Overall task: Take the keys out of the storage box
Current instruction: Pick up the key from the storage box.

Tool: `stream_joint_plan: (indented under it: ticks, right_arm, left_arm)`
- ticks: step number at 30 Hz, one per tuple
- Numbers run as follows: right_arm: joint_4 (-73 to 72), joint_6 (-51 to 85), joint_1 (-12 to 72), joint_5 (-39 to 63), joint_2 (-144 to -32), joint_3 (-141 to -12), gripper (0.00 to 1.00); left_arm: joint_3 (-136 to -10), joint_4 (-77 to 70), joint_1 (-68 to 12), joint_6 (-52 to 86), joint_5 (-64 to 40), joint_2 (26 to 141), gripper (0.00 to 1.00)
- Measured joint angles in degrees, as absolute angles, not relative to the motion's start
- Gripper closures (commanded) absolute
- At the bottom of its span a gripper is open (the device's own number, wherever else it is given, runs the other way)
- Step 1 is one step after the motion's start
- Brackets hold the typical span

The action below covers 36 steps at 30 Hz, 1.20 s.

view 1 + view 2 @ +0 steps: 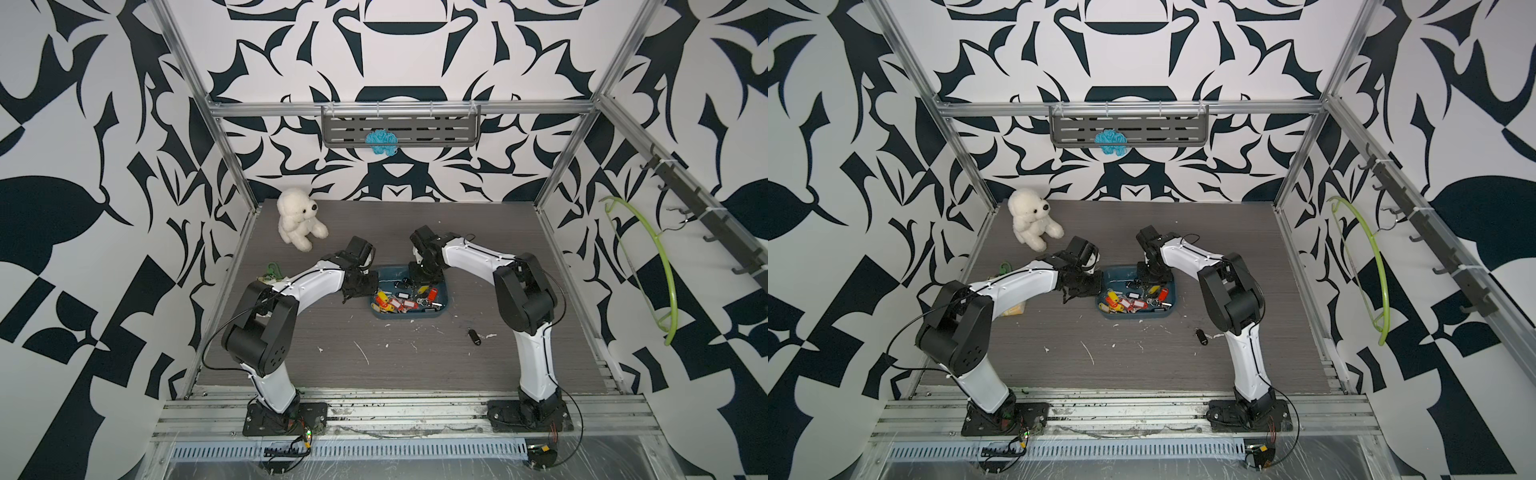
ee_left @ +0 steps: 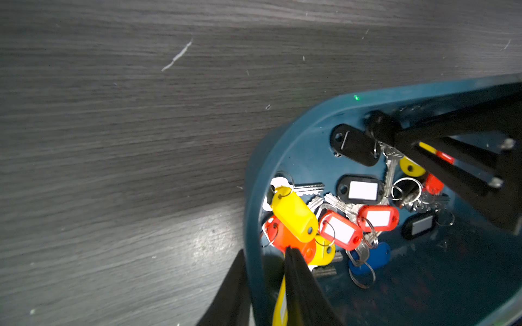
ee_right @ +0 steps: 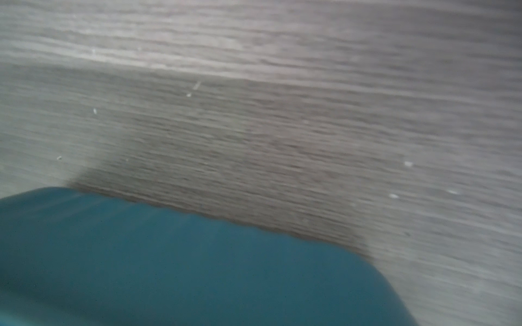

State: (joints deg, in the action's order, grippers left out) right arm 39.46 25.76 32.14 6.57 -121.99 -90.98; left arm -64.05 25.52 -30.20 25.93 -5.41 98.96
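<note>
Pinching the storage box (image 1: pixel 399 315) by the wall nearest the left arm with the left claw (image 2: pixel 264 254), straddling the rim with an outer finger (image 2: pixel 231 290) on the table side and an inner one among the tags, jaws drawn together on the teal plastic. Reaching down into the far part of the storage box with the right claw (image 2: pixel 381 132), holding its tips right at the ring linking a black tag (image 2: pixel 356 146) and a silver key (image 2: pixel 391 169). Failing to make out from any view either a spread or a clamped state for the right claw, its tips merging into one dark shape there. Seeing the storage box resting on the table (image 1: pixel 415 365) between the two arms in both top views. Finding the keys (image 2: pixel 339 223) heaped inside the storage box, mostly toward its near side, red, yellow and black tags overlapping with one blue tag (image 2: pixel 375 256), rings and blades tangled among them. Noticing a small black oblong piece (image 1: pixel 474 336) lying alone on the table outside the storage box, near the right arm, too small for identifying. Noticing a white plush bear (image 1: pixel 297 220) sitting toward the far left corner, well apart from the storage box. Getting only a blurred teal wall and wood grain through the right wrist view
</note>
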Motion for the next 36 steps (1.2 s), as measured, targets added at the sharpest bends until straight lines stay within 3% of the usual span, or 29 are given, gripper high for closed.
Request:
stream_joint_plan:
  ticks: [14,36]
  right_arm:
    - [40.1,24.0,34.3,4.6,-122.7,-92.5,1.00]
    - [44.7,26.0,34.3,4.6,-111.2,-89.0,1.00]
  left_arm:
    - [-64.1,25.5,-30.2,25.9,-5.5,99.0,0.74]
    - [-64.0,25.5,-30.2,26.0,-5.5,99.0,0.74]
